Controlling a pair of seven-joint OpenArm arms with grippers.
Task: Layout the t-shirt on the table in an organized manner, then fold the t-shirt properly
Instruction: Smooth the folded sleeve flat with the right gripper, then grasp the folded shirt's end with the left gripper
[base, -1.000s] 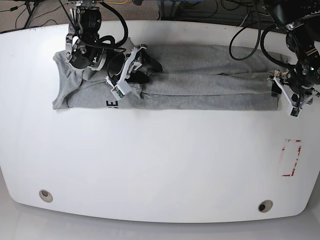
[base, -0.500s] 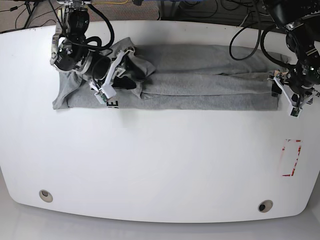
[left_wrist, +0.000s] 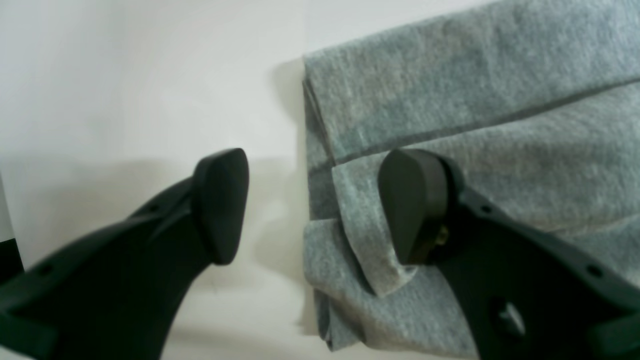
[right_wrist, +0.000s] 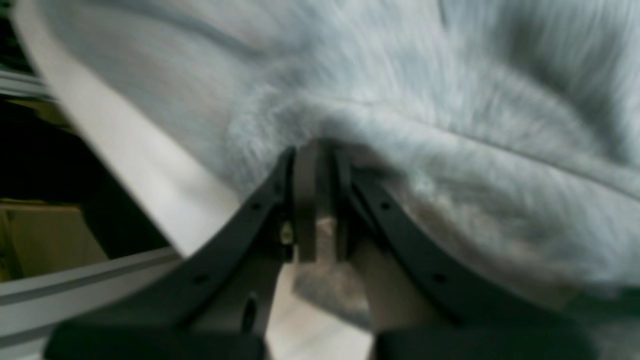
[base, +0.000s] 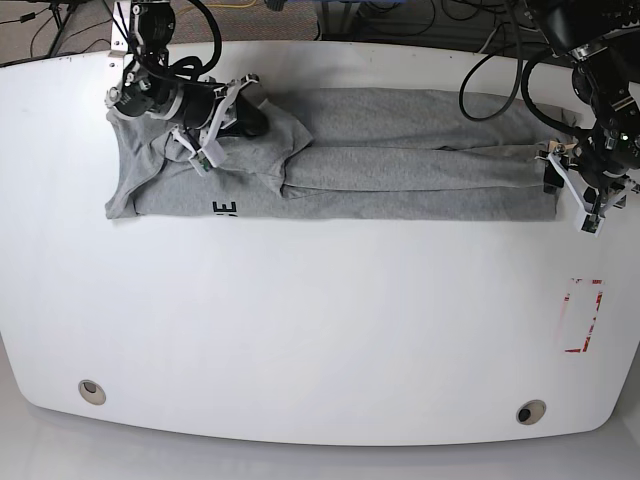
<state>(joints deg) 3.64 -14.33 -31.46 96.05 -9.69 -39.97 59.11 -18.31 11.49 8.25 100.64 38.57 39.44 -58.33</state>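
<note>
1. T-shirt (base: 400, 165) lies as a long folded band across the far half of the table (base: 300, 330), lettering edge facing the near side.
2. Just changed: right gripper (right_wrist: 315, 200) has gone from wide open to shut, empty, above the grey cloth, & has shifted from mid-shirt toward the collar end. Judgement: no grab yet, next fold/pull still to come.
3. Left gripper (left_wrist: 310, 205) unchanged: jaws well apart, holds nothing; one pad over the hem corner, the other over bare table.
4. Edges: table's far rim is close behind the right gripper. Shirt's end edge sits between the left jaws.
5. Room: wide bare tabletop on the near side of both grippers; red-white mark (base: 582, 316) near-side of left gripper.
</note>
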